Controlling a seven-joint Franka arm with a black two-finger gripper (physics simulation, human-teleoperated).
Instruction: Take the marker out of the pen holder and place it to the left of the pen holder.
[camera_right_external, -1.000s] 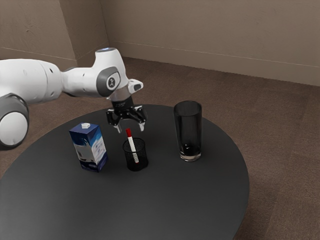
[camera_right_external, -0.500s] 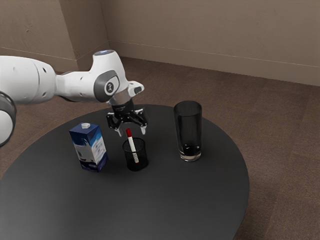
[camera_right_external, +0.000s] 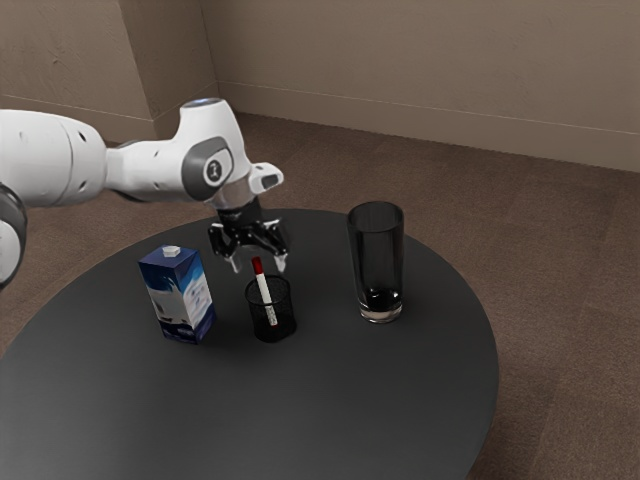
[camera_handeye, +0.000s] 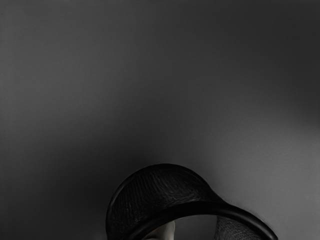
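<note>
My gripper (camera_right_external: 258, 266) stands open in the exterior view, its two fingertips spread at about the height of the marker's red cap. The white marker (camera_right_external: 265, 290) with the red end up leans inside the black mesh pen holder (camera_right_external: 273, 325). Whether the cap lies between the fingers or in front of them I cannot tell. In the wrist view the pen holder (camera_handeye: 155, 187) shows its round rim close under my hand, and a pale blurred piece, probably the marker (camera_handeye: 166, 231), is seen inside it.
A blue and white milk carton (camera_right_external: 180, 295) stands on the round dark table (camera_right_external: 330, 400), on the exterior view's left of the holder. A tall dark glass (camera_right_external: 377, 262) stands on the exterior view's right.
My hand has shifted slightly toward the exterior view's left over the last half second, after dipping a little before that. The marker, holder, carton and glass have stayed put.
</note>
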